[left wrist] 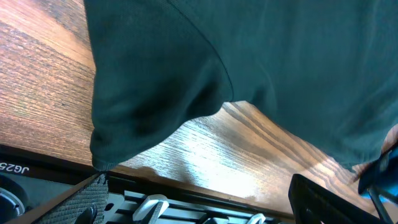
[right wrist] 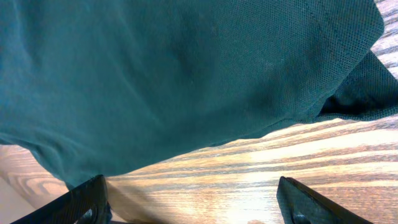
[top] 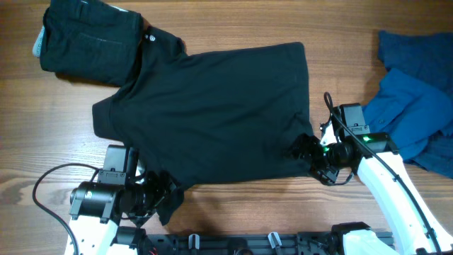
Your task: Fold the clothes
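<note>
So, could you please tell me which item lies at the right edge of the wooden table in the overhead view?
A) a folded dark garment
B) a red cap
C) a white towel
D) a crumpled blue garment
D: the crumpled blue garment lies at the right edge of the wooden table, to the right of the spread dark polo shirt.

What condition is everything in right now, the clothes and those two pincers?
Dark green shirt: spread out, unfolded.
Dark garment: folded.
Blue garment: crumpled, unfolded.
Left pincer: open, at the shirt's near hem.
Right pincer: open, at the shirt's near hem.
</note>
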{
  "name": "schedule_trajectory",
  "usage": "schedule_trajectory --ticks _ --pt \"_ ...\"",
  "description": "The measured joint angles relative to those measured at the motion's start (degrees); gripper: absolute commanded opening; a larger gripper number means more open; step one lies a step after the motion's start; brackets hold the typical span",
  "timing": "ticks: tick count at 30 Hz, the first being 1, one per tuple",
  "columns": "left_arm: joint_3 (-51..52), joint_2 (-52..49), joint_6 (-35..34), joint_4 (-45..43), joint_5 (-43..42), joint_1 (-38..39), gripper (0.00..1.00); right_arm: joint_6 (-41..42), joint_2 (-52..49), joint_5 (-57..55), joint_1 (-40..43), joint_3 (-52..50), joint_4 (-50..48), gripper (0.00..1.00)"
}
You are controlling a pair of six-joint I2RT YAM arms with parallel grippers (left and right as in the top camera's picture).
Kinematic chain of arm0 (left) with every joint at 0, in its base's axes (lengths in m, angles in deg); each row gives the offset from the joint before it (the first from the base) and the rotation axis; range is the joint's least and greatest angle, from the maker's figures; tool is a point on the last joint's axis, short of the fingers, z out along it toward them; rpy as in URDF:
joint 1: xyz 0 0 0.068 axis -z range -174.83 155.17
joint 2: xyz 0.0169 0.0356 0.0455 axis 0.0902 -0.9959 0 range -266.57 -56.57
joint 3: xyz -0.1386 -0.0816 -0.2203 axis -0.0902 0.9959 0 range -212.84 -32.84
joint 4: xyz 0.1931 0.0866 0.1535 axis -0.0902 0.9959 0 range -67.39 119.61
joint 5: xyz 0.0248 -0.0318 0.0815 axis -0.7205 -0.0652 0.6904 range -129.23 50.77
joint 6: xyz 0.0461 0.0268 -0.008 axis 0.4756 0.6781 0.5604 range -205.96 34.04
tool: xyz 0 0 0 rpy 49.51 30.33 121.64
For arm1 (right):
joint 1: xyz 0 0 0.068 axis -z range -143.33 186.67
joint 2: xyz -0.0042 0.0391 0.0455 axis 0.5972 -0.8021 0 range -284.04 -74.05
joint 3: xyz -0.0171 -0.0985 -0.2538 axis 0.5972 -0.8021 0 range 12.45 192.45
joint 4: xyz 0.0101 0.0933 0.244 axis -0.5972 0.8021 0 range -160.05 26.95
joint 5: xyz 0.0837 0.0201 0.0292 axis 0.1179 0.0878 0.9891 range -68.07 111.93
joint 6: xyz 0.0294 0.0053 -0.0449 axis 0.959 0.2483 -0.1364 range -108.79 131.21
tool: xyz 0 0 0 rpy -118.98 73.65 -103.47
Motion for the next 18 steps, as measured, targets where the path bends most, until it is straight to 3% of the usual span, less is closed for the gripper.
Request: schedule_trajectory --ticks 18 --pt "2.08 -3.43 -17.68 -3.74 7.3 0.02 0.92 7.39 -4.35 -6.45 0.0 0.0 -5.38 0.87"
